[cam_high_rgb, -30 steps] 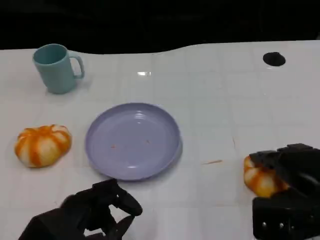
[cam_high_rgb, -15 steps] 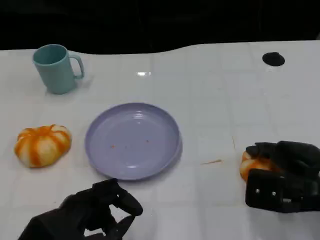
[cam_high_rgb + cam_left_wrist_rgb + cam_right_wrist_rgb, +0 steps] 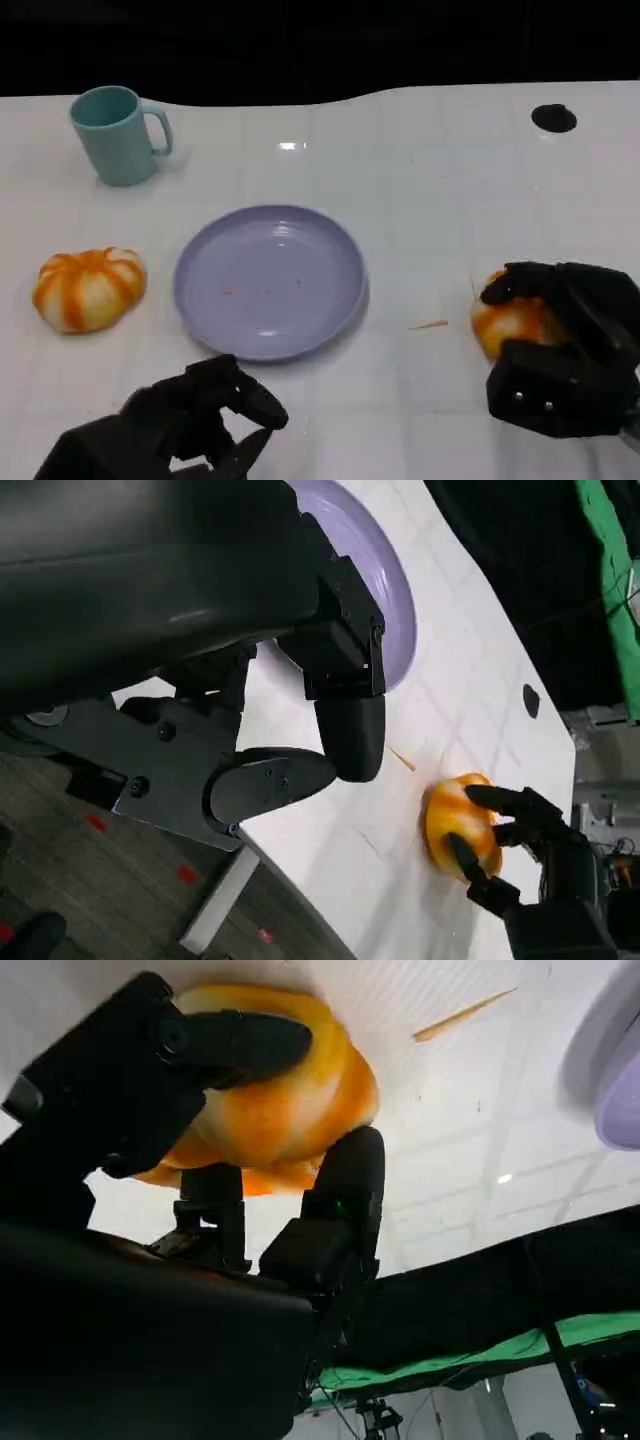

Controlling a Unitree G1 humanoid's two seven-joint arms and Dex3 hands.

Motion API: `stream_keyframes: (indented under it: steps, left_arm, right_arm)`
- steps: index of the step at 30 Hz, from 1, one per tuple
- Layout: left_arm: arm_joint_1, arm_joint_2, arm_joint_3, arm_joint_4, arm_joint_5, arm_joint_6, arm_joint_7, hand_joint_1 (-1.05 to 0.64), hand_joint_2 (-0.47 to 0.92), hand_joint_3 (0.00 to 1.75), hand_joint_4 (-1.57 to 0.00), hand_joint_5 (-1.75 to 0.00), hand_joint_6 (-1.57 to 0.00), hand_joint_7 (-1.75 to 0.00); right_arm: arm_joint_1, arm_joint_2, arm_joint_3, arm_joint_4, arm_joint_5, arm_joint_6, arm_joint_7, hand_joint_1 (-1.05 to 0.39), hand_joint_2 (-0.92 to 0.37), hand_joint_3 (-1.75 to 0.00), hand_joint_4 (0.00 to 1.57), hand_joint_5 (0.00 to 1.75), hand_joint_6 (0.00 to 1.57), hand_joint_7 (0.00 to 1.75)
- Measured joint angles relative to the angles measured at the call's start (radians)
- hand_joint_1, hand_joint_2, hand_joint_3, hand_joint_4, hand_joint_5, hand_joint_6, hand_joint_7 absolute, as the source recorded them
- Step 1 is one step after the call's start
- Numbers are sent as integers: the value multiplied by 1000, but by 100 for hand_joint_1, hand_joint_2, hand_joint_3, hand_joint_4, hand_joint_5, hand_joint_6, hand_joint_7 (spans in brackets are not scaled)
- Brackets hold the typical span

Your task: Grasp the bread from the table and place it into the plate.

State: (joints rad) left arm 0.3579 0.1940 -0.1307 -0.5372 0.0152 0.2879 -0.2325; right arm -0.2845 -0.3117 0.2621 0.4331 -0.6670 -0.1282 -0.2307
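Head view: the right hand [image 3: 560,350] has its fingers [image 3: 515,283] wrapped over the round orange-and-white bread roll [image 3: 508,322] on the white tabletop [image 3: 420,200], well right of the empty lilac plate [image 3: 270,280]. The roll has no clear long axis.

Left wrist view: the left hand [image 3: 300,700] is curled, holding nothing.

Right wrist view: fingers [image 3: 240,1045] are closing on the roll [image 3: 285,1110] from both sides.

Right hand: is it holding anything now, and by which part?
Not yet. The right hand is still closing on the bread roll around its sides, fingers wrapped over opposite edges. The left hand holds nothing.
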Motion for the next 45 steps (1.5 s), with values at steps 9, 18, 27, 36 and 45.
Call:
stream_keyframes:
  steps: [9,18,27,36,45]
  left_arm:
    - [0,-4,-1,-5,0,11,0,-26,77,70,-64,-175,-64,-128]
    - [-3,-10,-4,-5,3,10,0,-26,77,72,-66,-175,-64,-129]
    - [-4,-11,-10,-5,11,10,0,-25,76,73,-65,-175,-64,-129]
    - [-3,-13,-16,-4,16,7,0,-27,76,72,-63,-175,-64,-129]
    - [-2,-12,-20,-4,18,6,0,-25,76,73,-64,-175,-63,-130]
  right_arm:
    - [-11,1,-2,4,25,-38,-41,-9,-39,-116,85,175,70,164]
    - [-11,16,-17,-41,82,-96,-55,-8,-40,-111,92,175,68,172]
    - [-15,64,-8,-129,108,-146,-5,-11,-32,-131,94,175,73,168]
    - [-72,148,30,-140,102,-142,24,-9,-30,-131,98,175,73,174]
    - [-114,211,90,-121,83,-150,25,-12,-28,-142,100,175,75,175]
